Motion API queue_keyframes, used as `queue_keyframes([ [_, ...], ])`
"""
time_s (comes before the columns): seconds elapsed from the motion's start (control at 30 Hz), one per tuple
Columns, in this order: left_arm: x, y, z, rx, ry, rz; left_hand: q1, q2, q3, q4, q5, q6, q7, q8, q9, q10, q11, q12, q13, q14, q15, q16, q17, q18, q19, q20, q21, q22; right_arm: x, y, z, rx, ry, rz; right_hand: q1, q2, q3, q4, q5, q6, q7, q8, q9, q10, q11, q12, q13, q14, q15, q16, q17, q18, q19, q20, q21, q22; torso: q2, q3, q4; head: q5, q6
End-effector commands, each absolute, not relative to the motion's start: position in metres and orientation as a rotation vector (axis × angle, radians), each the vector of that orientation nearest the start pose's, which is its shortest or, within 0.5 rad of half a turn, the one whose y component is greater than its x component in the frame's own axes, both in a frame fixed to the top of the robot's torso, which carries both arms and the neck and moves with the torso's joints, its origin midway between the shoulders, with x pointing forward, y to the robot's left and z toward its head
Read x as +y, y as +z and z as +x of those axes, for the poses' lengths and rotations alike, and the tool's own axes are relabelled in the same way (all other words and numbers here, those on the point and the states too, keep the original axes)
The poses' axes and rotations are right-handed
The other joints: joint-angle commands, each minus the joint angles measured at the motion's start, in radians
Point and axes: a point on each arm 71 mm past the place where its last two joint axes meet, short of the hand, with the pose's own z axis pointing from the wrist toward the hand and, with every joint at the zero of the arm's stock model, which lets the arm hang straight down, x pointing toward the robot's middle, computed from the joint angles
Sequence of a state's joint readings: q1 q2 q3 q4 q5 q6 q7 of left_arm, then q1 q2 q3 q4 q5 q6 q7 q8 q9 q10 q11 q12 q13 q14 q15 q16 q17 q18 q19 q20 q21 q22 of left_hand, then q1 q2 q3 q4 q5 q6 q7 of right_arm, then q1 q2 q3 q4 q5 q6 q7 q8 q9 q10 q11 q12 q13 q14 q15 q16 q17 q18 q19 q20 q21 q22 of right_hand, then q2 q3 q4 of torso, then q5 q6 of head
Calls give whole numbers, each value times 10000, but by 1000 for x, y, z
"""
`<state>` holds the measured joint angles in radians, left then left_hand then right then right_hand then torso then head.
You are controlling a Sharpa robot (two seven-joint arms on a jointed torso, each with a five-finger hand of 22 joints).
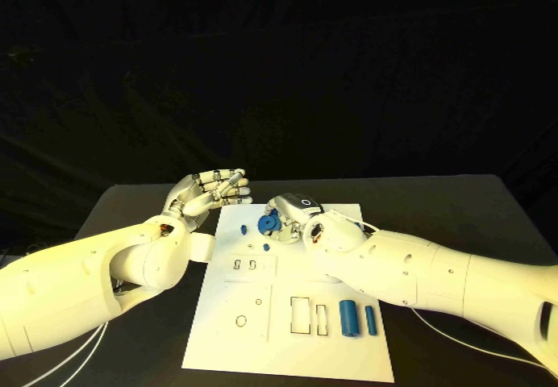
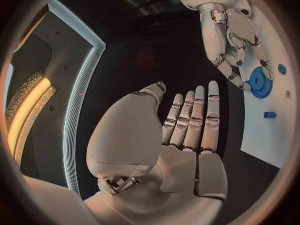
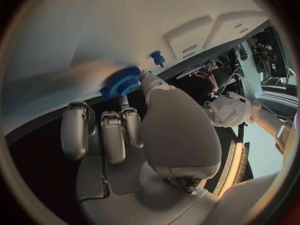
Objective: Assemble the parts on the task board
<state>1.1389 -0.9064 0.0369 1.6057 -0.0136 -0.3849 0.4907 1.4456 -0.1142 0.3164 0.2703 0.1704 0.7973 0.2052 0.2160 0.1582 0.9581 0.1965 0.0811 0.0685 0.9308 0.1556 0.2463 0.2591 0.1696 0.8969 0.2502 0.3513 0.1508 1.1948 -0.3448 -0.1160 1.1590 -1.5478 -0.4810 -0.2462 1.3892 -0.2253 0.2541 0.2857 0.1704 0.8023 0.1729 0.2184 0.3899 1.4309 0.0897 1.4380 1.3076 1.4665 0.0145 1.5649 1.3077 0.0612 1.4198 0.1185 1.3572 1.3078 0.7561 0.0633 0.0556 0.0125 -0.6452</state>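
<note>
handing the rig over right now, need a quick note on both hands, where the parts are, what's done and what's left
Left hand: part open, holds nothing, fingers loosely bent, off the far left corner of the task board.
Right hand: at the blue gear on the board's far end; fingers touch it, grip not clear.
Parts: small blue peg and small blue piece near the gear; two blue cylinders lie at the near right.
Done: the gear looks to be on the board.
Left: the cylinders lie loose, and the rectangular slots beside them stand empty.
</note>
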Motion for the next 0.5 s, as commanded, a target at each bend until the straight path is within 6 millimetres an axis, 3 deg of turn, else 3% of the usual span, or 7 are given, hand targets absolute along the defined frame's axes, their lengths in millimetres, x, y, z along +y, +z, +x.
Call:
queue_keyframes([
  [0.03,222,-165,475,12644,-15818,-10937,100,32,68,15,-56,65,415,56,9,88,4,-66,-12,-75,-24,-8,17,108,-91,-6,36,10,-47,-215,518,15623,6308,-2089,126,71,-162,18,151,115,58,-74,-19,-16,49,-41,973,1043,75,59,2631,-17,27,70,-13,473,2,4,3,2,-5],
  [0.5,223,-166,476,12725,-15761,-10998,101,21,86,15,-57,48,421,47,7,72,13,-84,-16,-120,-12,-29,27,101,-125,1,31,7,-52,-219,520,15989,6119,-2011,31,289,-322,53,452,477,11,-59,-8,42,13,12,1033,1043,53,59,2631,-24,61,63,10,530,-1,2,5,-14,5],
])
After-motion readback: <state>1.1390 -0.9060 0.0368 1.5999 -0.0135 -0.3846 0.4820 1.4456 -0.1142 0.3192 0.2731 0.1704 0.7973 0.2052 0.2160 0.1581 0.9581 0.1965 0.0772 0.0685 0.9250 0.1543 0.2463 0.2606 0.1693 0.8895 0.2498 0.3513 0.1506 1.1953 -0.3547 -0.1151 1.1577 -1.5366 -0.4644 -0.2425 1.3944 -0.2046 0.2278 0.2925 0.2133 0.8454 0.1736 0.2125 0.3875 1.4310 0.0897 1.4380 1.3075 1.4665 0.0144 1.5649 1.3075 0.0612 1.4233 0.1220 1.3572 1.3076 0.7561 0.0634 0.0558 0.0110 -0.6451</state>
